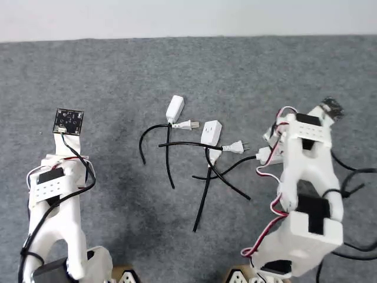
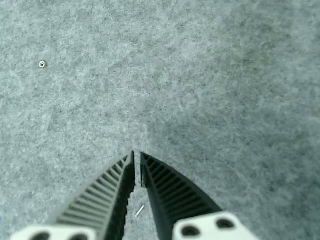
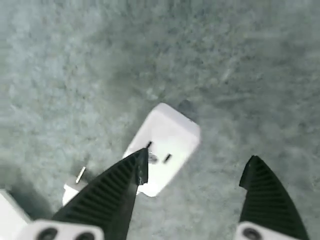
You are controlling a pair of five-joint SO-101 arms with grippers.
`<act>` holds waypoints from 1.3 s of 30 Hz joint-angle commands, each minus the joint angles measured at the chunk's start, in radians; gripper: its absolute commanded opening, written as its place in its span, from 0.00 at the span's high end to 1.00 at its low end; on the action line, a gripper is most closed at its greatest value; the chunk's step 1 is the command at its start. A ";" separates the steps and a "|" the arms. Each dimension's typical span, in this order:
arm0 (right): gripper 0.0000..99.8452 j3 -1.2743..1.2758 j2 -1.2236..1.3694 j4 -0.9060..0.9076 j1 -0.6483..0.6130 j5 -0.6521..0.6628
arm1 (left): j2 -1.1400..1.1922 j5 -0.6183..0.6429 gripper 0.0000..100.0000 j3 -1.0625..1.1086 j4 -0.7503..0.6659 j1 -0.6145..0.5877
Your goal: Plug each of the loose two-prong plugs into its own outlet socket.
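Observation:
A white outlet socket (image 3: 167,142) with two slots lies on the grey carpet between the fingers of my right gripper (image 3: 199,165), which is open just above it. A white plug (image 3: 75,187) with metal prongs lies beside one finger. In the high view a long white socket (image 1: 175,108) lies mid-table with a two-prong plug (image 1: 189,124) beside it. A square white socket (image 1: 211,132) and another plug (image 1: 235,147) lie closer to the right arm (image 1: 303,147). My left gripper (image 2: 137,155) is shut over bare carpet, far left of the plugs.
Black cables (image 1: 206,177) trail from the plugs and sockets across the middle of the carpet (image 1: 118,71). A tiny metal nut (image 2: 42,64) lies on the carpet ahead of the left gripper. The left arm (image 1: 56,188) stands at the lower left.

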 commanded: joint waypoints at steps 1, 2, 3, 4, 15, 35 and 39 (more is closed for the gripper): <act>0.70 -0.107 0.047 -0.002 -0.051 -0.015 | -0.031 -0.015 0.98 -0.007 -0.017 0.009; 0.70 -0.133 0.071 0.016 -0.064 -0.015 | -0.031 -0.015 0.98 -0.007 -0.017 0.009; 0.70 -0.160 0.097 0.036 -0.076 -0.017 | -0.031 -0.015 0.98 -0.007 -0.017 0.009; 0.70 -0.189 0.120 0.056 -0.085 -0.017 | -0.031 -0.015 0.98 -0.007 -0.017 0.009; 0.93 -0.454 0.274 0.206 -0.105 0.038 | -0.031 -0.015 0.98 -0.005 -0.017 0.009; 0.99 -0.502 -0.302 0.743 -0.423 0.559 | -0.025 -0.015 0.98 -0.013 -0.020 0.009; 0.99 -0.497 -0.432 0.777 -0.495 0.565 | -0.025 -0.014 0.98 -0.015 -0.020 0.009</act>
